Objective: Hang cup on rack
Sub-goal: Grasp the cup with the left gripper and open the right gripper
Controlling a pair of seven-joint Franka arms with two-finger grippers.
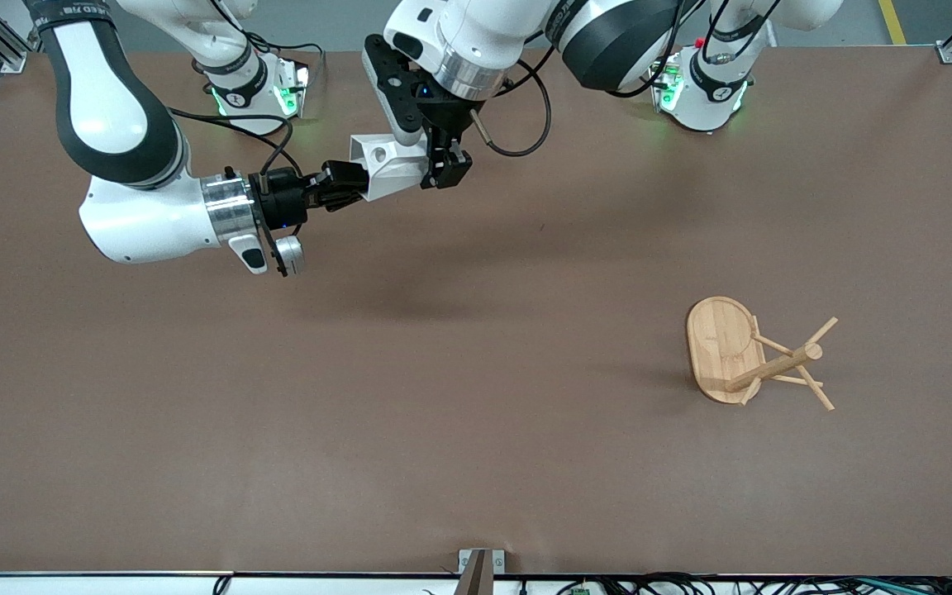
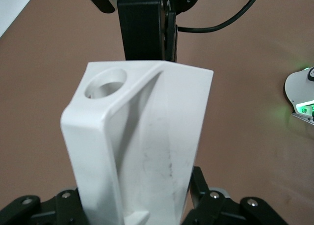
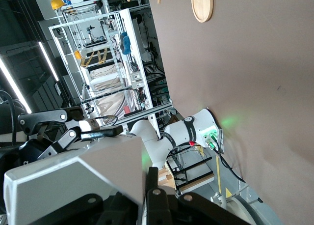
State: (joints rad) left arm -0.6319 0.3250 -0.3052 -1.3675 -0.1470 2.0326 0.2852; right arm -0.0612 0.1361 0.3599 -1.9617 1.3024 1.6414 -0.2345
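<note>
The white faceted cup [image 1: 389,168] hangs in the air between both grippers, over the table near the robots' bases, its pierced handle facing up. My right gripper [image 1: 354,185] is shut on one end of it. My left gripper [image 1: 444,169] is shut on the other end. In the left wrist view the cup [image 2: 142,136] fills the space between my left gripper's [image 2: 137,203] fingers, with the right gripper [image 2: 141,31] at its farther end. In the right wrist view the cup [image 3: 73,176] sits against my right gripper [image 3: 128,200]. The bamboo rack [image 1: 724,347] stands upright on the table.
The rack's post [image 1: 773,366] points upward. Its oval base also shows in the right wrist view [image 3: 202,4]. Brown tabletop [image 1: 476,397] lies between the cup and the rack.
</note>
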